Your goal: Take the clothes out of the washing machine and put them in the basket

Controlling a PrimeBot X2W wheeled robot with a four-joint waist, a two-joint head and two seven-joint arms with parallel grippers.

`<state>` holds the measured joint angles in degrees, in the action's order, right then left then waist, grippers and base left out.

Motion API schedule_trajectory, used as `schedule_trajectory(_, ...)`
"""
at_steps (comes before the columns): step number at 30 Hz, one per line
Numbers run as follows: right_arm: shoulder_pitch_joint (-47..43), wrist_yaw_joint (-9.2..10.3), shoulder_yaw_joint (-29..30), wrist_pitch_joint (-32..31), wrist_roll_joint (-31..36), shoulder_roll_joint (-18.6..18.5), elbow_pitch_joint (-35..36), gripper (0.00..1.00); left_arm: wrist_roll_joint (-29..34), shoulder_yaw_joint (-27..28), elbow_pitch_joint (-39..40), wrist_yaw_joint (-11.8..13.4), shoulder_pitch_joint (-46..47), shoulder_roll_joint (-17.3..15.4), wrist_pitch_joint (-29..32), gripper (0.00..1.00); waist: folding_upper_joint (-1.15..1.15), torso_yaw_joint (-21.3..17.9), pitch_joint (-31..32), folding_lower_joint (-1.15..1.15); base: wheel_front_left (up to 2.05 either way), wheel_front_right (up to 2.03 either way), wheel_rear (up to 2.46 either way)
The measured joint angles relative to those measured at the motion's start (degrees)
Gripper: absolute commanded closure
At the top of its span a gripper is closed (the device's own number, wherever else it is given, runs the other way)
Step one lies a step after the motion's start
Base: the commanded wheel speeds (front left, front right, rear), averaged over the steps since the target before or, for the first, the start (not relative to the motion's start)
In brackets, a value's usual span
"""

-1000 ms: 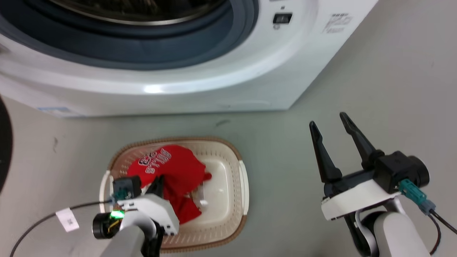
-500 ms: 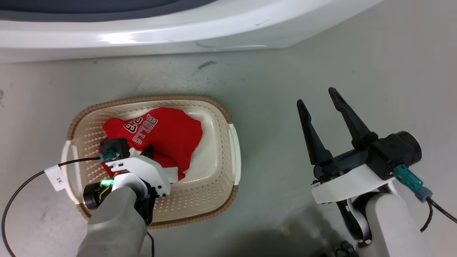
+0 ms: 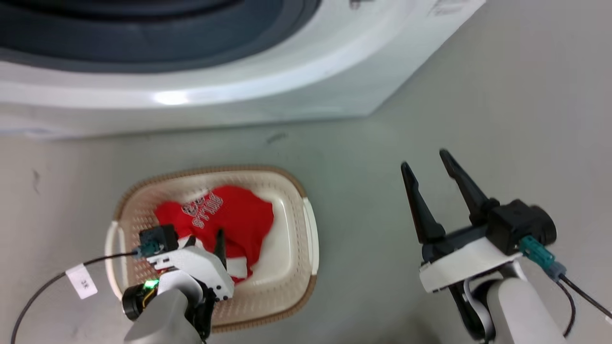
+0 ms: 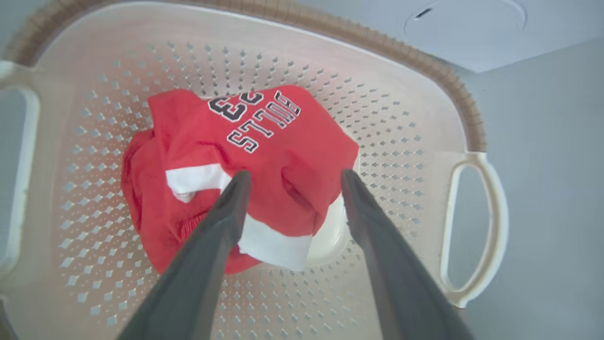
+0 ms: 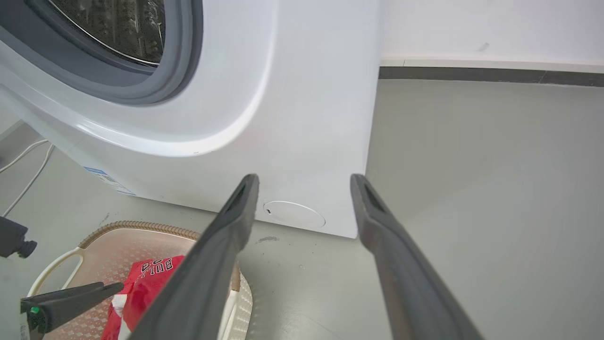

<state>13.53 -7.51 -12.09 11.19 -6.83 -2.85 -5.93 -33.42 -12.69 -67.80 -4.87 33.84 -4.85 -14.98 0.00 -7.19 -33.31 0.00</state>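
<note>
Hangs the left gripper (image 4: 295, 174) over the red jersey (image 4: 264, 156), spread wide and holding nothing. Has the jersey bunched up in the middle of the basket (image 4: 415, 61), on the floor (image 3: 502, 95) just on the near side of the washing machine (image 3: 287, 71). Holds the right gripper (image 3: 425, 159) off to the right above the floor, spread wide too, with nothing in it.

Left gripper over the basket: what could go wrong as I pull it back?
1. The open left gripper straddles a fold of the jersey. Whether it touches is unclear, so a lift may snag the jersey and drag it out.
2. The left arm's cable crosses the handle of the basket and could catch there, tipping the basket.
</note>
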Motion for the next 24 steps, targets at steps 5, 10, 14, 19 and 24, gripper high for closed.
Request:
schedule_trajectory(5,-2.5,0.0,1.2,-0.9,0.4,0.0,-0.3,0.0,2.6,1.9,7.5,0.0,-5.6,0.2,-0.1,0.0,0.0,0.7,6.3,0.0,0.0,0.0,0.0)
schedule_trajectory(10,-5.0,0.0,2.5,-2.3,1.1,0.0,0.2,0.0,6.7,5.0,16.8,0.0,-11.1,0.8,-0.1,0.0,0.0,1.9,13.4,-0.01,0.0,0.0,0.0)
schedule_trajectory(14,-6.8,0.0,3.7,-3.3,1.4,0.0,0.7,0.0,10.1,7.7,24.3,0.1,-15.0,1.4,-0.1,0.0,0.0,2.9,18.2,-0.01,0.0,0.0,0.0)
schedule_trajectory(19,-8.5,0.0,5.0,-4.2,1.8,0.0,1.4,0.0,13.7,11.0,33.0,0.2,-19.1,1.7,-0.1,0.0,0.0,4.1,22.8,-0.02,0.0,0.0,0.0)
schedule_trajectory(24,-10.8,0.0,6.0,-4.8,2.3,0.0,2.2,0.0,17.6,12.5,41.6,0.9,-22.8,1.9,-0.1,0.0,0.0,5.1,26.8,-0.02,0.0,0.0,0.0)
